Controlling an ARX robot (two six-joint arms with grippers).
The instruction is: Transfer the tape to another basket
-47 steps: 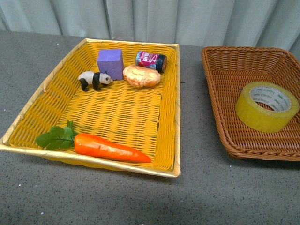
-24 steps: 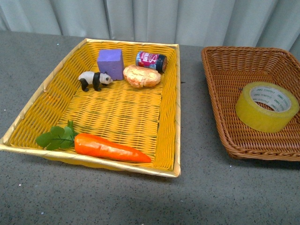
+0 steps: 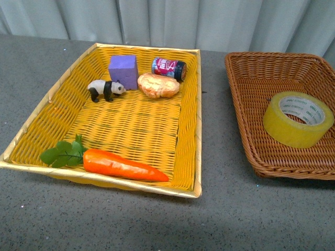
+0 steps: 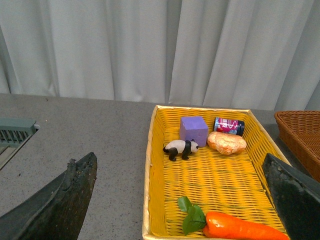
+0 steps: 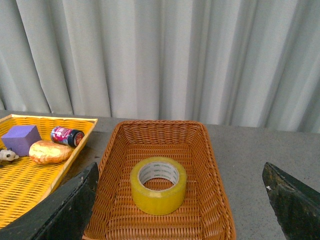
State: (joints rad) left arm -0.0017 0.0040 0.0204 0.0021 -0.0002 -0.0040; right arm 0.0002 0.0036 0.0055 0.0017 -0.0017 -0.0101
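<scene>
The tape (image 3: 298, 118), a yellow translucent roll with a white printed core, lies flat in the brown woven basket (image 3: 242, 99) at the right. In the right wrist view the tape (image 5: 158, 185) sits mid-basket (image 5: 114, 165), ahead of and between the spread fingers of my open, empty right gripper (image 5: 179, 190). My left gripper (image 4: 180, 175) is open and empty, its dark fingers (image 4: 65, 200) spread before the near end of the yellow basket (image 4: 149, 170). Neither gripper shows in the front view.
The yellow woven basket (image 3: 197, 120) at the left holds a purple block (image 3: 123, 70), a toy panda (image 3: 104, 89), a bread piece (image 3: 158, 85), a small can (image 3: 168, 67) and a carrot (image 3: 123, 165). A grey curtain hangs behind the grey table (image 3: 225, 209).
</scene>
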